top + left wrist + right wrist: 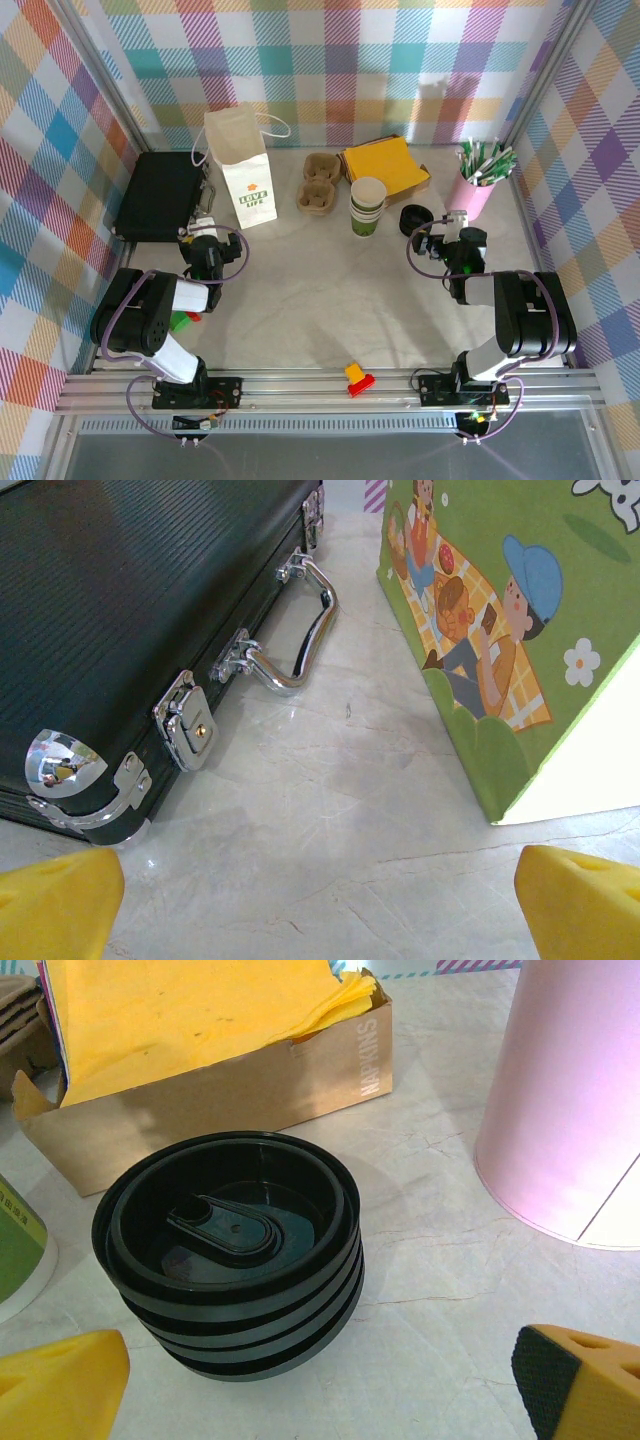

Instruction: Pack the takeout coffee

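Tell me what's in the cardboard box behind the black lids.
Yellow napkins fill the box, their stack rising above its rim. Anything beneath them is covered.

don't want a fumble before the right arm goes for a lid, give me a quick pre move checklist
1. Right gripper open and empty: ok, fingertips wide apart.
2. Stack of black lids straight ahead of it: ok, hollow side up.
3. Room around the lids: ok, they stand apart from the napkin box and the pink cup.
4. Lid already on a cup: not ok, the cup stack stands upright but lidless.
5. Paper bag upright: ok; whether its mouth is open wide enough, cannot tell.
6. Left gripper open and clear of the black case: ok.
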Controlling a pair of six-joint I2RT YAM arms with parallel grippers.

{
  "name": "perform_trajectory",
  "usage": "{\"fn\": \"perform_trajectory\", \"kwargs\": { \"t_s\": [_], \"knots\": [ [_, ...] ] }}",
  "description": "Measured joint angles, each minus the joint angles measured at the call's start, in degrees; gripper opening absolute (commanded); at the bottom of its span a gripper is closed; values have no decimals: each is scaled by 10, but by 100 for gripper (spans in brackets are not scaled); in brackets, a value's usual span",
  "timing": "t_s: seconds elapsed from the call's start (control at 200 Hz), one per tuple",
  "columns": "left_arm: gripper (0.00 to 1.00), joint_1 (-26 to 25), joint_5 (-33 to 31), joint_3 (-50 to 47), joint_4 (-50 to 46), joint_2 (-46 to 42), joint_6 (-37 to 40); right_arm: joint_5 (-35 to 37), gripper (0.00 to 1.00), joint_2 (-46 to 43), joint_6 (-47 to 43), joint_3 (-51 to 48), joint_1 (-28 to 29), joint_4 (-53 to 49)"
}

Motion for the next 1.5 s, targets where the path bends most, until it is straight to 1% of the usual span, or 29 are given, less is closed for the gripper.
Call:
{"fn": "perform_trajectory", "kwargs": {
  "t_s": [0.35,0.48,0.58,0.695,0.79,0.885,0.975,1.025,1.09,1.165,1.27,1.305,1.42,1.5],
  "knots": [
    [100,0,-1,-1,2,0,0,0,99,0,-2,-5,0,13],
    [100,-2,3,-26,17,-21,1,10,99,-5,-2,-21,0,25],
    [100,-6,-5,-47,1,-69,1,26,99,-38,2,-24,0,0],
    [100,-7,-13,-47,-52,-170,-2,50,99,-98,17,-8,0,-63],
    [100,-12,-27,-38,-113,-254,-12,70,99,-142,49,24,0,-138],
    [100,-25,-42,-21,-189,-318,-28,88,99,-189,112,73,0,-248],
    [100,-33,-52,18,-305,-373,-70,78,99,-221,164,126,0,-342],
    [100,-33,-50,60,-389,-399,-107,62,99,-232,190,151,0,-380],
    [100,-35,-40,111,-471,-416,-148,38,99,-240,223,180,0,-429],
    [100,-35,-6,172,-562,-428,-191,6,99,-233,259,228,2,-500],
    [100,-36,54,213,-647,-433,-231,-12,99,-195,291,321,26,-604],
    [100,-36,73,219,-675,-433,-242,-9,100,-177,297,358,44,-637],
    [100,-36,136,228,-755,-426,-258,14,98,-113,302,479,110,-740],
    [100,-36,179,233,-794,-420,-258,41,93,-71,303,548,148,-795]
  ]
}}
